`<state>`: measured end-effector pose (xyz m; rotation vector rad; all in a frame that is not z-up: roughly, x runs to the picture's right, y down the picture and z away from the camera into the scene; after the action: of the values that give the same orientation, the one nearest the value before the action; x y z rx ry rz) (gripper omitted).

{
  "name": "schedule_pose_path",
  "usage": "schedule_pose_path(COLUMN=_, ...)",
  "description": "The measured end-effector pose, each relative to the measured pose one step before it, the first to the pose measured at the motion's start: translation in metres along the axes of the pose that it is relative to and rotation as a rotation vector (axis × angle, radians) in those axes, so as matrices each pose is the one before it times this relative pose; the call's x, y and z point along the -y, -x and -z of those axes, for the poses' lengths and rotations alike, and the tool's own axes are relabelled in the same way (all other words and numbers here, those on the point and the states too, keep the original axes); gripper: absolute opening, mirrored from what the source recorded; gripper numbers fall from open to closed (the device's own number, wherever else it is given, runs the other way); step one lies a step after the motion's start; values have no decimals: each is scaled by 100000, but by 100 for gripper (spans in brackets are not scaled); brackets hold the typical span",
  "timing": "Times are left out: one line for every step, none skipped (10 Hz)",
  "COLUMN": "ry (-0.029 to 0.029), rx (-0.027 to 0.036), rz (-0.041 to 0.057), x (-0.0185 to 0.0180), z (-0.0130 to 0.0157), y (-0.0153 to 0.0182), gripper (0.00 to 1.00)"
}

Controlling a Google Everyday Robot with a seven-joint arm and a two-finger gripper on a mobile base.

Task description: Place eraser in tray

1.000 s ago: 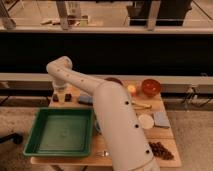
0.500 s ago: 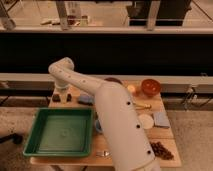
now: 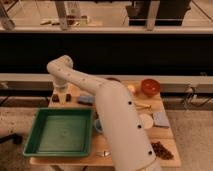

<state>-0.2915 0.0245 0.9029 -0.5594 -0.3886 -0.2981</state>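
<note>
hanging over the wooden table (image 3: 172,150) beyond the green tray (image 3: 34,132), the claw (image 3: 61,96) has its fingers apart, but whether it grips anything i cannot tell.

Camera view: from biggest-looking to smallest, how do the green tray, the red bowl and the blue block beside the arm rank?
1. Tray
2. Bowl
3. Blue block
The bowl and block look close in size, and the bowl sits farther back. The end effector hangs behind the tray, left of the block.
</note>
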Motion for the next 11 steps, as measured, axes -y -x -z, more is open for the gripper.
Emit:
schedule_pose_path(ry=747, rx=420, rz=651, x=373, z=-425, y=338, gripper=80)
schedule_pose_path(ry=615, rx=-213, rz=-427, x=307, z=-199, y=-412, gripper=80)
schedule_pose_path(ry=1094, rx=-93, rz=-603, x=330, z=-295, y=-381, gripper=80)
schedule_pose_path(ry=270, rx=323, rz=-100, x=273, z=-203, y=102, gripper=80)
schedule_pose_path(ry=734, rx=0, rz=-84, x=192, z=-275, y=52, gripper=80)
schedule_pose_path(ry=562, rx=308, rz=-814, x=281, z=-252, y=-225, gripper=80)
schedule_pose_path(ry=1469, rx=-21, rz=-1386, x=-26, z=-328, y=-907, gripper=80)
schedule_pose_path(ry=559, rx=350, rz=-1206, x=66, z=-205, y=-851, gripper=80)
schedule_pose_path(ry=1387, rx=-78, rz=-663, x=-124, z=-527, y=-782, gripper=80)
schedule_pose_path(ry=601, rx=1006, rz=-392, x=48, z=-487, y=-198, gripper=80)
schedule_pose_path(ry=1008, rx=555, rz=-288, x=-77, z=-386, y=-313, gripper=80)
